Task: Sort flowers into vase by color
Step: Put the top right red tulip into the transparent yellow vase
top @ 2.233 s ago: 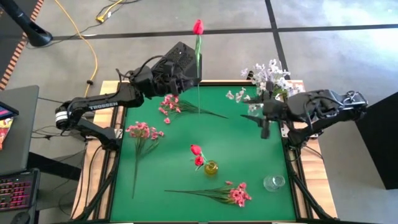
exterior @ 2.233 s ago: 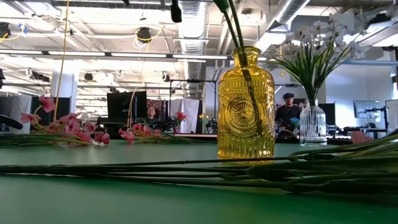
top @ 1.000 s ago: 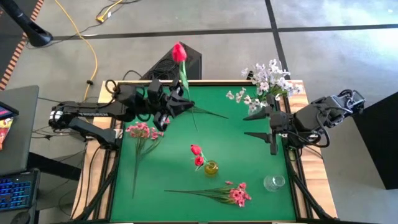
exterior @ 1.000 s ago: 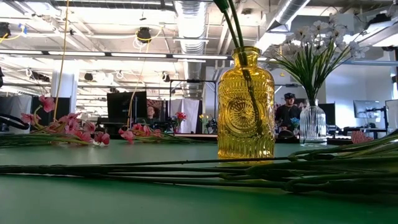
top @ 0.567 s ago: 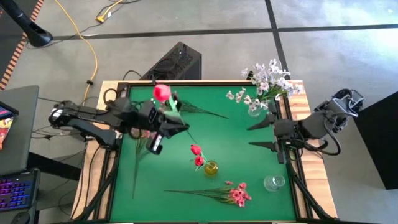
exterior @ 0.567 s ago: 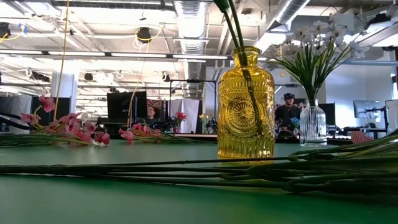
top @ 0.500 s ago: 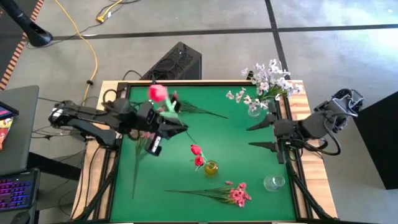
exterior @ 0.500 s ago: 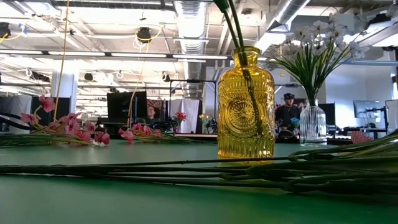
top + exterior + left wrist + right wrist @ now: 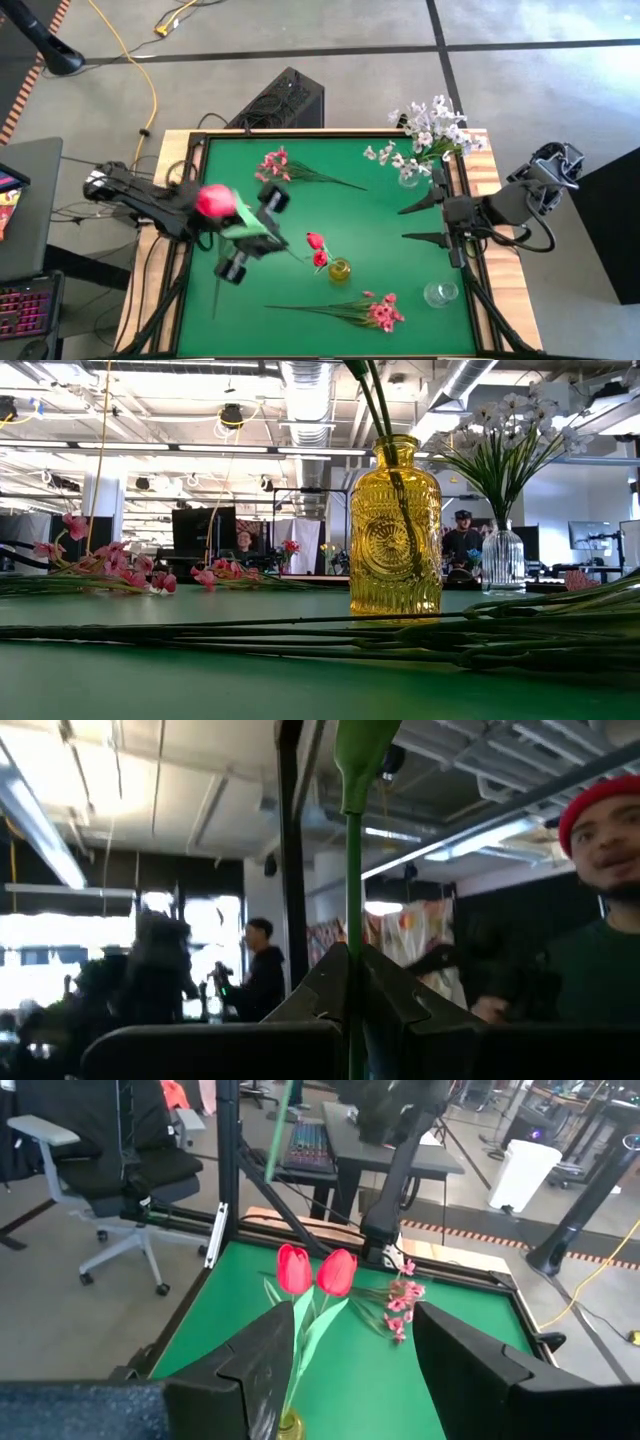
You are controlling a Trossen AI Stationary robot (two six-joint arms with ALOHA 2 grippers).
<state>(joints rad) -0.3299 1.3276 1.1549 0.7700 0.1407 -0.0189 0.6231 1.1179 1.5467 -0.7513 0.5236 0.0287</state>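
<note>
High view: the left gripper (image 9: 262,228), fingers clamped on the green stem of a red tulip (image 9: 214,200), holds the flower upright above the green table (image 9: 380,215), apparently so the stem end can be lowered into the yellow vase (image 9: 340,269), which already holds 2 red tulips (image 9: 317,249). The right gripper (image 9: 421,222) waits near the table's right edge, fingers apart and empty. White sprays (image 9: 428,128) stand in a clear vase at the far right corner; 3 pink sprays (image 9: 382,312) lie unsorted on the table, and another clear vase (image 9: 440,294) stands empty.
</note>
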